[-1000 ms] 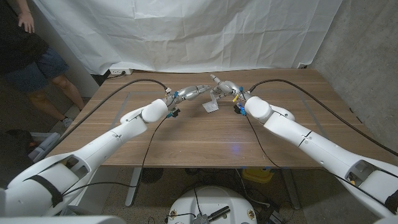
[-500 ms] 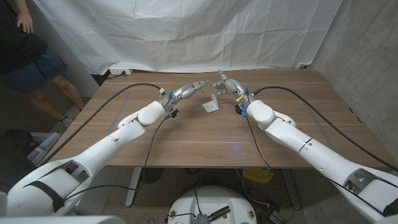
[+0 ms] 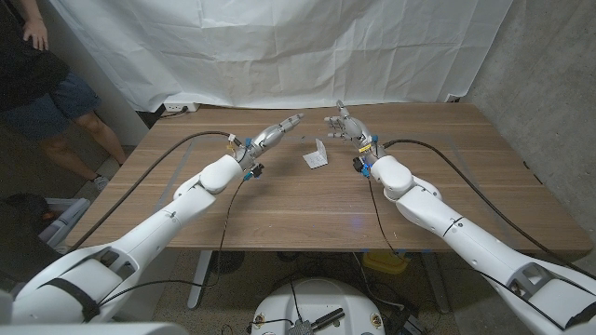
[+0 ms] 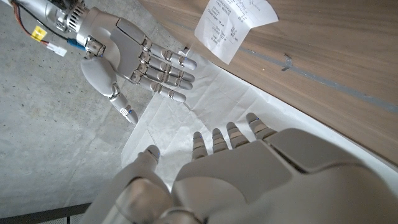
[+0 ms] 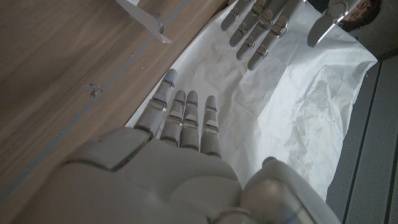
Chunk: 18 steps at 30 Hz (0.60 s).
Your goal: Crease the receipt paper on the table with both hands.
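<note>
Both hands being held spread, empty: left hand [image 3: 279, 132], right hand [image 3: 346, 127]. Receipt [image 3: 316, 155] lying between, already bent, untouched. Crease judged done; little being left.

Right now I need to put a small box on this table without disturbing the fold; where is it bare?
Bare wood runs along the near edge of the wooden table and at the far right corner. It is crowded at the far middle, where the creased white receipt paper sits between the left hand and right hand.
</note>
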{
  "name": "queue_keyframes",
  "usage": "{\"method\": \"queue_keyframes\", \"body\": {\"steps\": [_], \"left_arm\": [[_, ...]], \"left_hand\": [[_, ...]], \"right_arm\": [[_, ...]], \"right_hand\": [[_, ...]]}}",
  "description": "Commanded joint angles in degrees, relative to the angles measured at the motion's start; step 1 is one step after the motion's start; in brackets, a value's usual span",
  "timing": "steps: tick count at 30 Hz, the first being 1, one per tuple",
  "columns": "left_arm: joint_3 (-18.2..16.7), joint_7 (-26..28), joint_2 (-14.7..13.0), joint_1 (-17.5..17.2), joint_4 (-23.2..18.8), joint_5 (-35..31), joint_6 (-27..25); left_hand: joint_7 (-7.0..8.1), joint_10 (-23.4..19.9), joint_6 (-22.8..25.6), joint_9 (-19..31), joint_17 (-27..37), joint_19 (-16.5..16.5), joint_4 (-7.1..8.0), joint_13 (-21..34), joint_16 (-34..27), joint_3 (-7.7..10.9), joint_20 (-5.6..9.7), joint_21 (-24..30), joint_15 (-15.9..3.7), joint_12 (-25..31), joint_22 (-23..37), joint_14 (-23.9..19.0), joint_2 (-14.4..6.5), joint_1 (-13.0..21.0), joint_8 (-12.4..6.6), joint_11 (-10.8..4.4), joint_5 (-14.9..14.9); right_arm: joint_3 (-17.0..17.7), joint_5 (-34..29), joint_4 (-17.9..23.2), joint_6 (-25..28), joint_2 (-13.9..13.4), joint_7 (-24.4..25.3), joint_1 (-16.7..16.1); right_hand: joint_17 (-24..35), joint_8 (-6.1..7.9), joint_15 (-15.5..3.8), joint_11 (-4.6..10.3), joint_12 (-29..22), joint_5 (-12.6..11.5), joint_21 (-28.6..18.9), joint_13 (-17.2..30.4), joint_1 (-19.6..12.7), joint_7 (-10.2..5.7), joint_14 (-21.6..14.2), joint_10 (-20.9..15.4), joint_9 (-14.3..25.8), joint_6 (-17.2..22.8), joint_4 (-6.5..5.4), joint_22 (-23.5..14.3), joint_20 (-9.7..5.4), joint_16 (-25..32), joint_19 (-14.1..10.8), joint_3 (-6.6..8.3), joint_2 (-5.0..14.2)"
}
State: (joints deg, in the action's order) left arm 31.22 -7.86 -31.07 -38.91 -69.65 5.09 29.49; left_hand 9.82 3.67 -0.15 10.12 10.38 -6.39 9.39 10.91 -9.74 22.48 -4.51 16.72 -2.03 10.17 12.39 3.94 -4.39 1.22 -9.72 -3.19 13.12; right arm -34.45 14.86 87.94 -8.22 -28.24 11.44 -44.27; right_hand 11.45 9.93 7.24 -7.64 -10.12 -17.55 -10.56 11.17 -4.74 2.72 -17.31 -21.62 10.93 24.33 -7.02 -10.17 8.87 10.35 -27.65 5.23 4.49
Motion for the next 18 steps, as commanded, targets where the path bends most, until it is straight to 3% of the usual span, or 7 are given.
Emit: {"method": "queue_keyframes", "body": {"steps": [1,18], "left_arm": [[-2.8,-4.5,2.3,-1.0,3.8,7.6,3.2],[-5.4,-10.2,5.8,0.1,9.5,12.3,6.0]], "left_hand": [[0.15,1.0,-1.3,0.0,0.0,-0.8,0.02,0.0,0.1,0.49,-0.11,-0.1,0.02,-0.1,0.3,1.1,-4.1,0.6,0.24,0.06,0.4],[0.43,2.2,-3.4,-0.1,-0.1,-1.1,-0.07,-0.2,0.0,0.77,0.08,-0.2,0.10,0.1,0.2,2.6,-4.1,0.7,0.18,0.05,0.4]], "right_arm": [[1.8,3.2,-3.6,-7.9,3.5,1.1,-2.2],[3.5,6.3,-9.6,-16.7,8.0,0.7,-2.8]], "right_hand": [[0.1,0.02,0.20,0.15,0.1,0.3,0.2,0.1,-0.8,-0.19,1.3,1.3,-0.1,-1.4,0.33,-0.1,-0.02,-0.2,1.1,0.06,-0.09],[0.0,0.23,0.22,0.35,-0.1,0.4,0.3,0.0,-1.3,-0.87,3.5,3.0,-0.1,-3.2,0.64,-0.1,-0.13,-0.1,3.6,0.18,-0.05]]}}
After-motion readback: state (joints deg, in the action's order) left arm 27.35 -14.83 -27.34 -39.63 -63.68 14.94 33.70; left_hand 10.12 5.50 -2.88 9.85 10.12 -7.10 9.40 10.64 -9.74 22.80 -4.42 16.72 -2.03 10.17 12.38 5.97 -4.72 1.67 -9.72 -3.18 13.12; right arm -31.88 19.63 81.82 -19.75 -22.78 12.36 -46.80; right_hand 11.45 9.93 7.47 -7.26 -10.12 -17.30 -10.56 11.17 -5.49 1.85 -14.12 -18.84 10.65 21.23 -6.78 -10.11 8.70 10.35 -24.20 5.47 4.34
